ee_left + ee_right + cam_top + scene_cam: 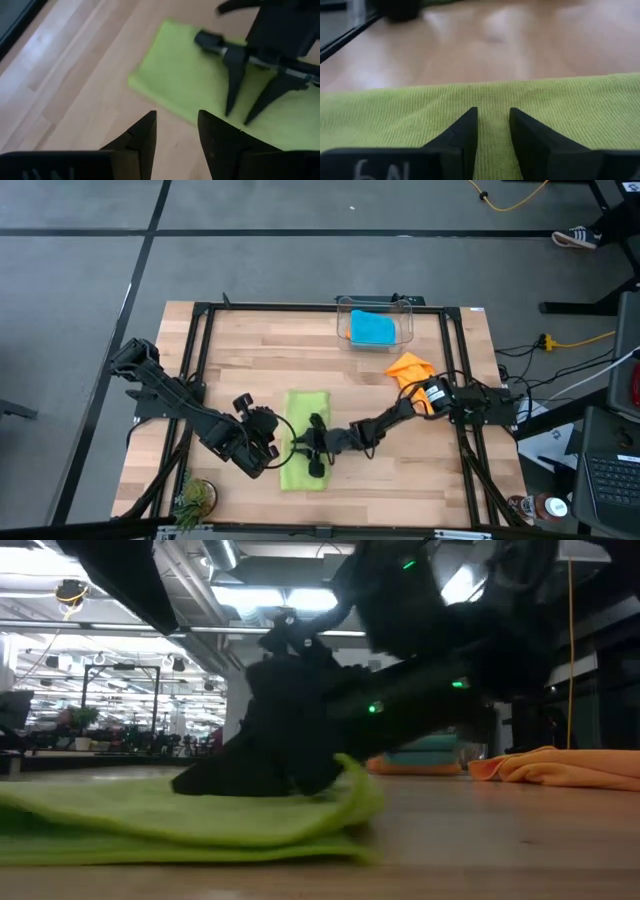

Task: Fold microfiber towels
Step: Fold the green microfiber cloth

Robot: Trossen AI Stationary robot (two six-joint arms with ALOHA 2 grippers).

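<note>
A lime green towel (pixel 305 442) lies folded into a long strip on the wooden table, near its front edge. My right gripper (pixel 493 130) reaches in low from the table's right and stands open over the strip's middle (pixel 210 90). The towel's right edge (pixel 362 790) curls up beside it. My left gripper (pixel 177 132) hangs open above bare wood just left of the towel's left edge (pixel 150 97), holding nothing. An orange towel (pixel 410 368) lies crumpled at the right. A blue towel (pixel 373 328) sits in a clear bin. My right gripper has both fingertips (pixel 229 107) set down on the green towel's top layer (pixel 492 100), near the strip's middle, with a gap between them and no cloth pinched. The fingers come slanting down from the table's right, lying across the strip. The towel stays flat on the table.
The clear bin (pixel 400 315) stands at the far edge, right of centre. A small potted plant (pixel 195 498) sits at the near left corner. A black frame (pixel 200 340) runs around the tabletop. Bare wood lies between the green towel and the bin.
</note>
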